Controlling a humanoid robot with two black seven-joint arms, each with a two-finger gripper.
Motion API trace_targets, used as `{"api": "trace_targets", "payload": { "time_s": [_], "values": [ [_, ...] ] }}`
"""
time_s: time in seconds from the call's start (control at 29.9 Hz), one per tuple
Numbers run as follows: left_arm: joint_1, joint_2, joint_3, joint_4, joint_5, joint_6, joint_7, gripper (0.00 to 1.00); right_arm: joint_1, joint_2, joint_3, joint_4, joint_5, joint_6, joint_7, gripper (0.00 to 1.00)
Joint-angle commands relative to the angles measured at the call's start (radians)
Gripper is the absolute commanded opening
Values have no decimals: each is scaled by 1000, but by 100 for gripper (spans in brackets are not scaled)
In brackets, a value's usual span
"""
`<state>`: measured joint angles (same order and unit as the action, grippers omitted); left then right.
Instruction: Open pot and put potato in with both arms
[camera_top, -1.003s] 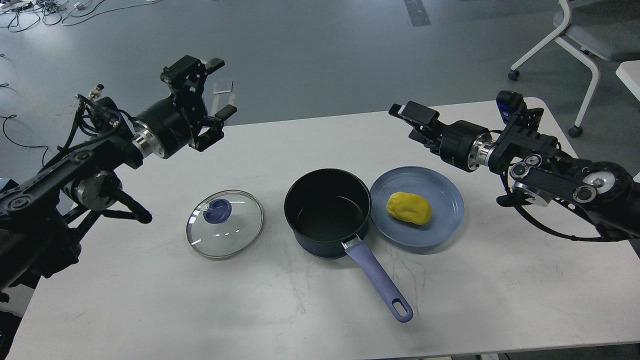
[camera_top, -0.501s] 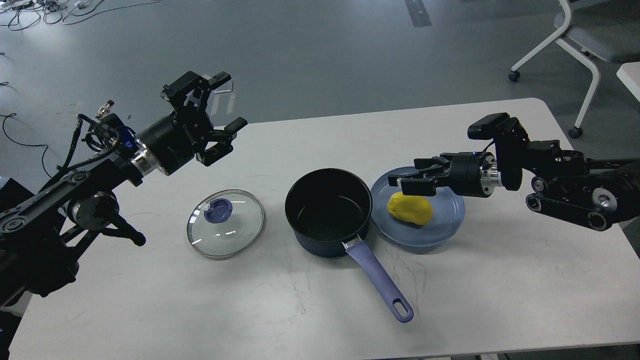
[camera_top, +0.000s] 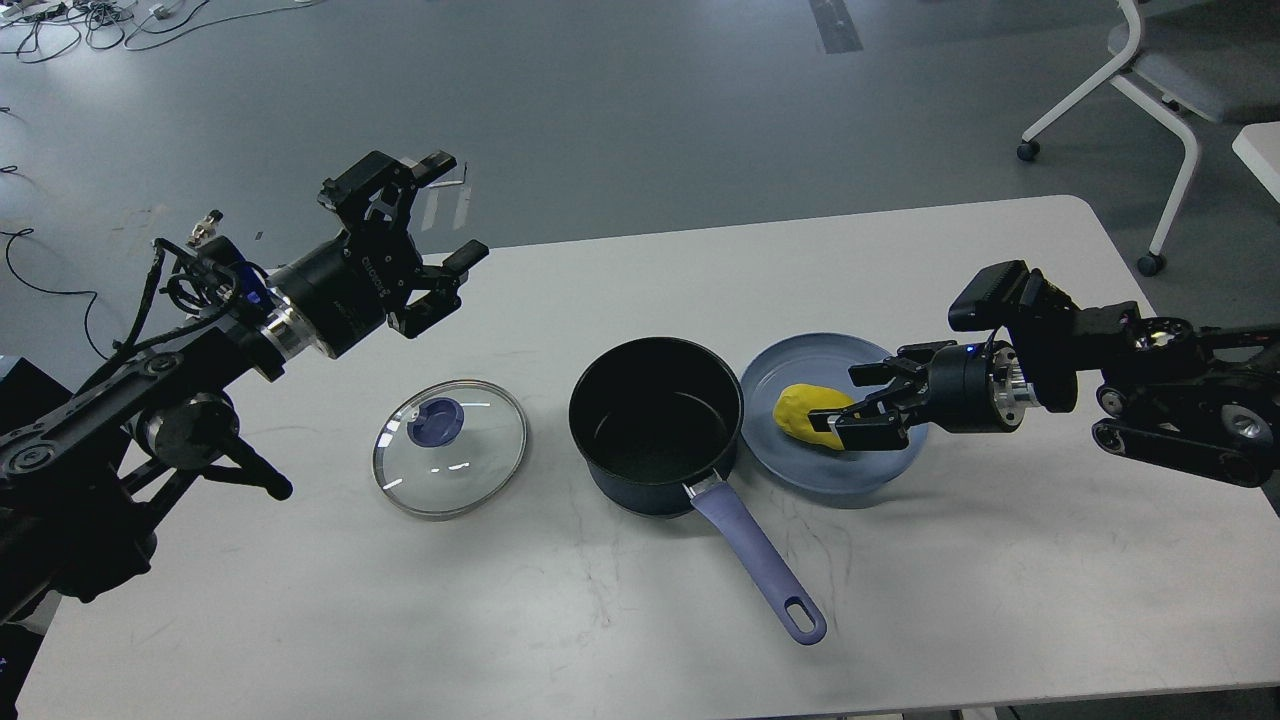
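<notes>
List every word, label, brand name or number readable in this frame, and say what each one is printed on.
Left gripper: white lettering on the black cylindrical body behind the fingers, too small and blurred to read.
Pot, glass lid, blue plate, potato, right gripper and table: no text visible.
So nothing in this frame can be read with confidence.

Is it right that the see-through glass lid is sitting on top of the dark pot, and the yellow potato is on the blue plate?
Not quite. The head view shows the round glass lid lying on the white table, left of the open dark pot. The yellow potato is on the blue plate.
</notes>
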<state>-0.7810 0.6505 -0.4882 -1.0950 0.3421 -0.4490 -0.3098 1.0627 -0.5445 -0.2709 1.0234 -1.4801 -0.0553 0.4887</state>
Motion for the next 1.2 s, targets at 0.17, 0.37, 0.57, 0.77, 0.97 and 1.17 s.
{"api": "trace_targets", "payload": {
  "time_s": [0.17, 0.37, 0.57, 0.77, 0.97, 1.17],
  "values": [
    [8, 3, 2, 0, 2, 13, -15, 98, -4, 17, -25, -25, 0, 0, 0, 73],
    [16, 3, 2, 12, 6, 15, -15, 98, -7, 49, -45, -83, 0, -1, 0, 51],
    [31, 4, 2, 12, 6, 15, -28, 98, -1, 72, -44, -121, 0, -23, 0, 41],
    [31, 6, 0, 12, 6, 15, -37, 98, 68, 74, -31, -108, 11, -34, 0, 40],
    [31, 6, -4, 11, 3, 12, -29, 98, 158, 144, -25, -98, 29, -95, 0, 40],
    [29, 6, -9, 9, 3, 12, -26, 98, 177, 276, -34, -105, 52, -97, 0, 40]
  ]
}}
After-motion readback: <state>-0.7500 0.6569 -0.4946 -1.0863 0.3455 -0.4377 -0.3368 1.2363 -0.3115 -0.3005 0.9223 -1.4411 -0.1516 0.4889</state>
